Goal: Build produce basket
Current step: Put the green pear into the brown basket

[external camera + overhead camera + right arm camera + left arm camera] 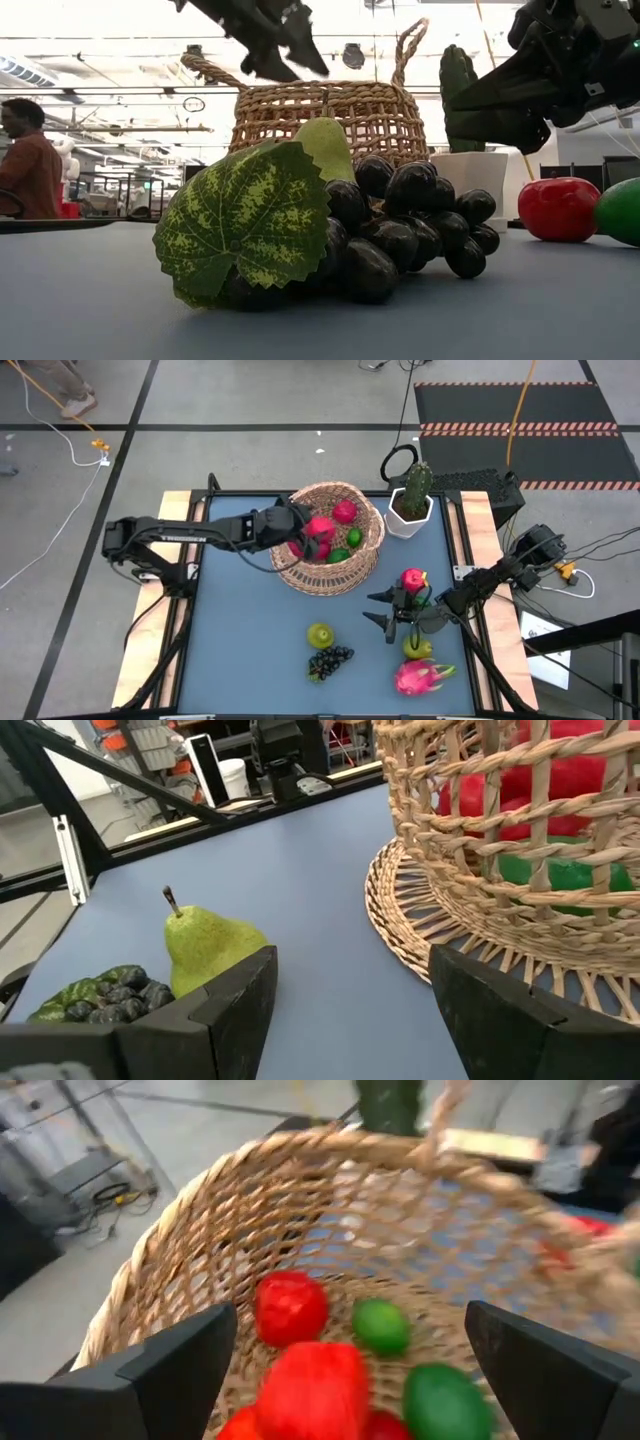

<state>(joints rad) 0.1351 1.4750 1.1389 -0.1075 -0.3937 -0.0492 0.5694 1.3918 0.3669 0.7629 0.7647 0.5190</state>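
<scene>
The woven basket (pixel 332 540) stands at the table's far middle and holds red fruits (pixel 291 1306) and green limes (pixel 381 1325). My left gripper (pixel 302 538) hangs open over the basket's left rim, with a red fruit (pixel 315 1385) below and between its spread fingers; the fingers are clear of it. On the table lie a pear (pixel 320 635), a grape bunch (pixel 330 660), a red fruit (pixel 412 578), a second pear (pixel 418 648) and a pink dragon fruit (pixel 422 676). My right gripper (pixel 378 609) stands open above the table between the red fruit and the pears, holding nothing.
A white pot with a green cactus (pixel 412 500) stands right of the basket at the far edge. The basket's thin loop handle (pixel 405 50) rises above its rim. Bare blue table (pixel 250 630) lies at the near left. A person (pixel 30 160) is in the room behind.
</scene>
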